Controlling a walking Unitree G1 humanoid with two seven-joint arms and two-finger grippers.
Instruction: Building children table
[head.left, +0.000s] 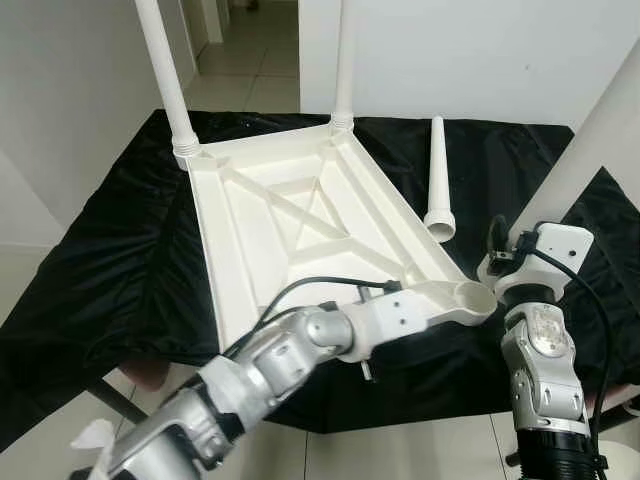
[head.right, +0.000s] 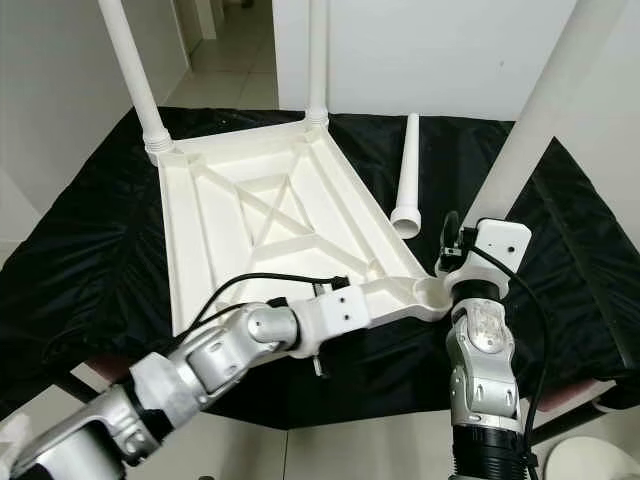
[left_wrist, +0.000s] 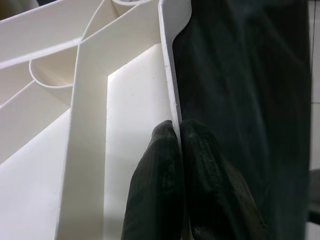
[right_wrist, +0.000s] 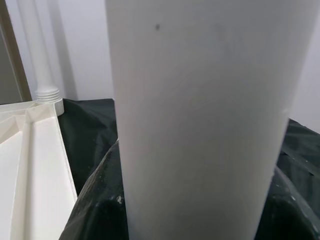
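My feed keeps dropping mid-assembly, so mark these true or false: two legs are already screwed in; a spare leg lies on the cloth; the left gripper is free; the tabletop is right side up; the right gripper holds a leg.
1. Two white plastic legs stand in the far corners of the white plastic tabletop. True.
2. A loose white leg lies on the black cloth. True.
3. The left gripper is free. False: it pinches the tabletop's rim.
4. The tabletop is right side up. False: ribbed underside faces up.
5. The right gripper holds a white leg. True.

Upturned white tabletop (head.right: 255, 225) on black cloth (head.right: 90, 250), 2 legs (head.right: 130, 80) fitted.
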